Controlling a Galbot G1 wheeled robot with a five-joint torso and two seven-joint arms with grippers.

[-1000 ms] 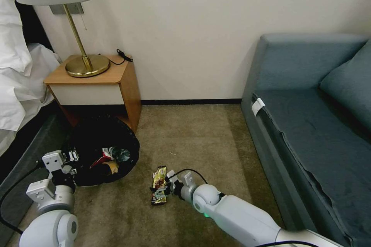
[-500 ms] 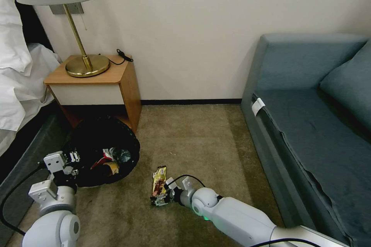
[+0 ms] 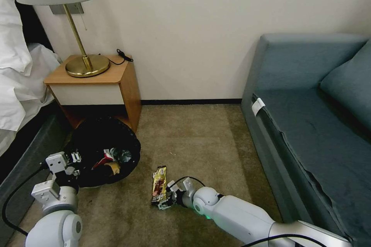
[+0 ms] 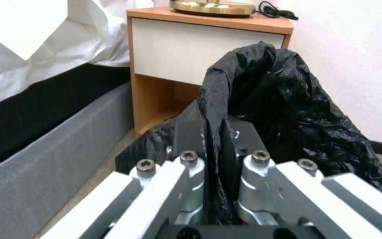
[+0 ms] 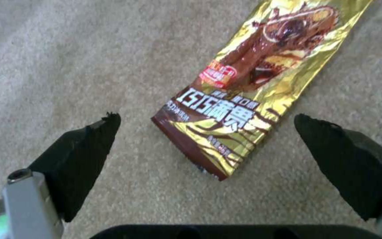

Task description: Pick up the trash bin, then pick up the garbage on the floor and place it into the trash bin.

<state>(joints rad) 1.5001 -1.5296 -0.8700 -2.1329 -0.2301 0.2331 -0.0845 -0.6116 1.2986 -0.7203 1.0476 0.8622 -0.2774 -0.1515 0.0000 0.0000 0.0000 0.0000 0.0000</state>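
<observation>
1. Right gripper [image 5: 206, 129] is spread wide, low over the carpet, straddling the near end of the gold wrapper [image 5: 257, 86].
2. Left gripper [image 4: 220, 166] pinches the bin [image 3: 102, 150] liner, left of the wrapper.
3. Step: last pickup; next, lower and close.
4. The gripper has drawn back slightly along the wrapper.

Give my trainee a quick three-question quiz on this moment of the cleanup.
1. True or false: the right gripper is shut on the candy wrapper.
2. What does the left gripper clamp? A) bin bag rim B) lamp cord C) bedsheet
3. Fill in: the trash bin stands in front of the ____.

Key:
1. False; its fingers are spread either side of the wrapper, which lies on the carpet.
2. A
3. nightstand
</observation>
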